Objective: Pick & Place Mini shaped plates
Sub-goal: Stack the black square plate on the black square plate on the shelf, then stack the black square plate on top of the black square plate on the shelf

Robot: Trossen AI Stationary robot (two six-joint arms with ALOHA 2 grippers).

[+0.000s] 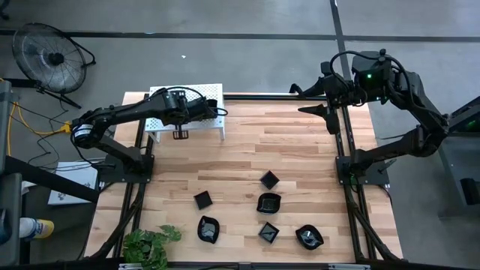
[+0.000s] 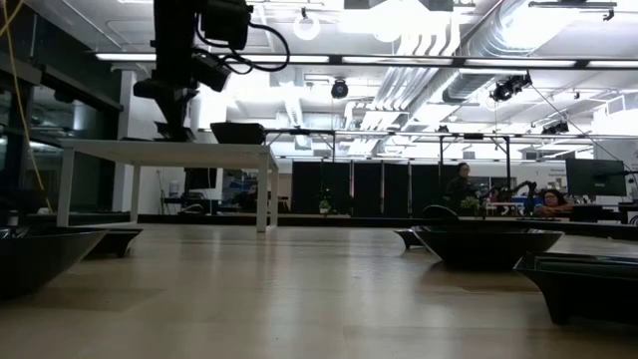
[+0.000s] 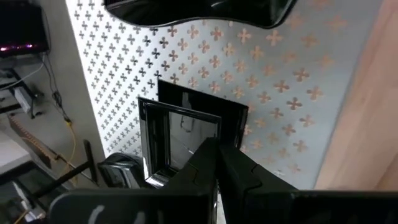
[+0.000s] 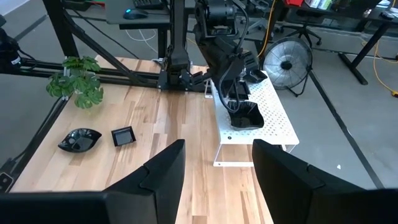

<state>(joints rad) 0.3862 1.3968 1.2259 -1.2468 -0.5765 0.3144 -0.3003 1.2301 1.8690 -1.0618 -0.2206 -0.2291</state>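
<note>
Right, my left gripper is pinched shut on the rim of a square plate over the white shelf; my right gripper waits spread.

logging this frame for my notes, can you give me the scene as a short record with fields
left gripper: left gripper shut on a square plate, over the white perforated shelf
right gripper: right gripper open, empty, raised at the table's far right edge
on the shelf: a wavy-edged plate beside the left gripper
plates on the table: six black mini plates near the front, among them a square one and a wavy one
other: plant at the front left corner; fan on the floor
</note>
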